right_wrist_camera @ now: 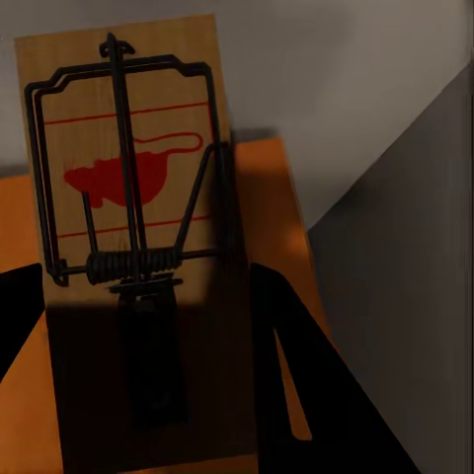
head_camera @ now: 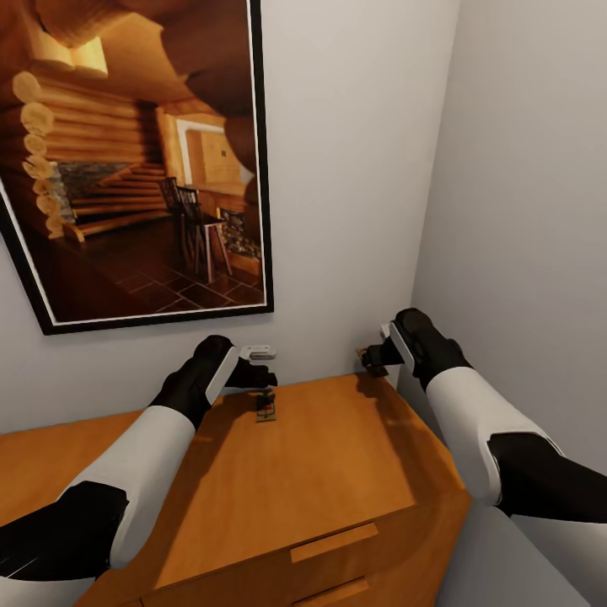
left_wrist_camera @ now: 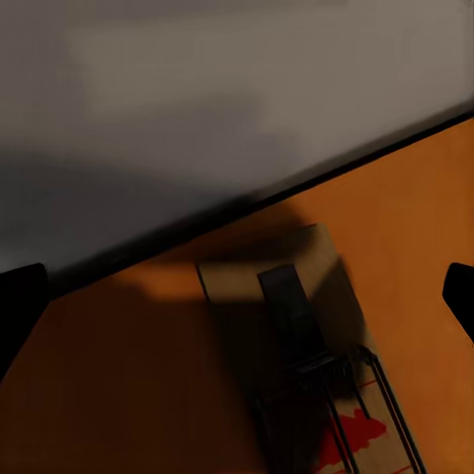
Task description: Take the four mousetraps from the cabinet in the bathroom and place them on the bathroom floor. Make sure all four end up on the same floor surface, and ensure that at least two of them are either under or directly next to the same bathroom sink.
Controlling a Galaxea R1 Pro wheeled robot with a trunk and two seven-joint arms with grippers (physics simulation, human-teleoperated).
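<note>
I see 2 mousetraps at the cabinet top.
My right gripper [head_camera: 377, 357] is clamped on a mousetrap [right_wrist_camera: 133, 217]; my left gripper [head_camera: 263, 368], jaws apart, hovers just above another mousetrap [head_camera: 267, 409] lying on the wooden cabinet [head_camera: 337, 455], near the wall below a framed picture [head_camera: 135, 160].

Orange-brown wooden cabinet top [head_camera: 337, 455]: smooth, satin sheen, no visible grain. Flat pale-wood mousetrap [left_wrist_camera: 316, 365] near its back edge: matt board, dark wire spring and bar, red printed mark. Second pale-wood mousetrap [right_wrist_camera: 133, 247], same finish. Grey wall [head_camera: 354, 169]: flat matt paint. Black-framed cabin picture [head_camera: 135, 160]: glossy print.
</note>
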